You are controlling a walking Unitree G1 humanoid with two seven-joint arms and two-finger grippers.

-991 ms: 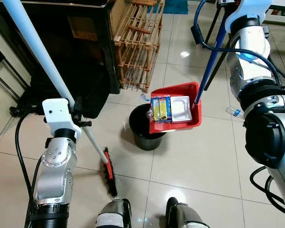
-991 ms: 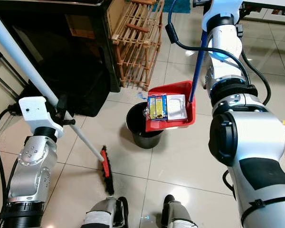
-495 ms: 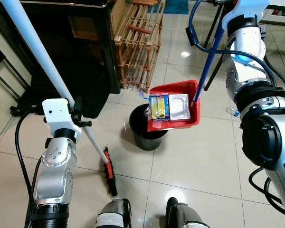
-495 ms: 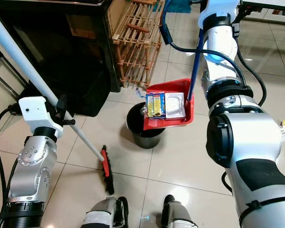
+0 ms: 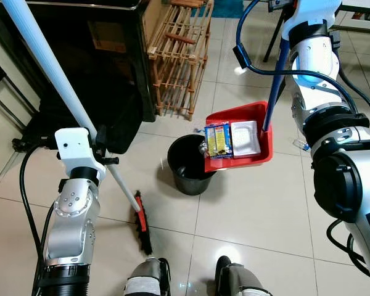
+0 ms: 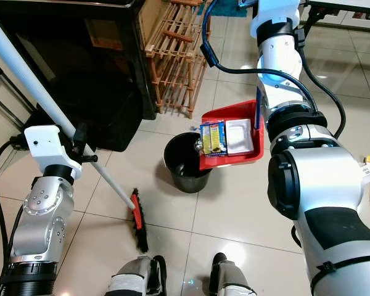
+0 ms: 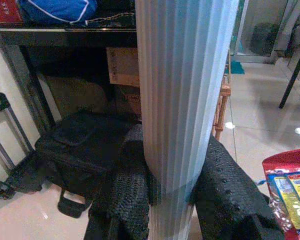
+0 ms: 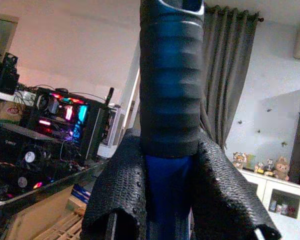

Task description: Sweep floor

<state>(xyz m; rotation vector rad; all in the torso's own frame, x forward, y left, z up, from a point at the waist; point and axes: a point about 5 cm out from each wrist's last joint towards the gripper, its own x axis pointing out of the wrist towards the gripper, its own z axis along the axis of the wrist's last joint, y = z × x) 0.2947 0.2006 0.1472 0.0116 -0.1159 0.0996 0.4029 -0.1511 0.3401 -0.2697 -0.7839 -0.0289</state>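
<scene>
My left gripper (image 7: pixel 162 192) is shut on the pale blue broom handle (image 5: pixel 49 68), whose red and black brush head (image 5: pixel 142 222) rests on the tiles near my feet. My right gripper (image 8: pixel 162 170) is shut on the dark blue dustpan handle (image 5: pixel 275 92). The red dustpan (image 5: pixel 239 139) hangs beside the rim of the black bin (image 5: pixel 188 165), to its right. In the pan lie a yellow and blue packet (image 5: pixel 220 139) and a white wrapper (image 5: pixel 245 137).
A wooden rack (image 5: pixel 180 55) stands behind the bin. A black bag (image 5: pixel 105 117) sits under a dark table on the left. A small plastic bottle (image 5: pixel 301 145) lies on the tiles at the right. Black cables loop around both arms.
The dustpan has swung to the right, from over the bin's mouth to beside its right rim, still holding its litter. The broom and left arm have not moved.
</scene>
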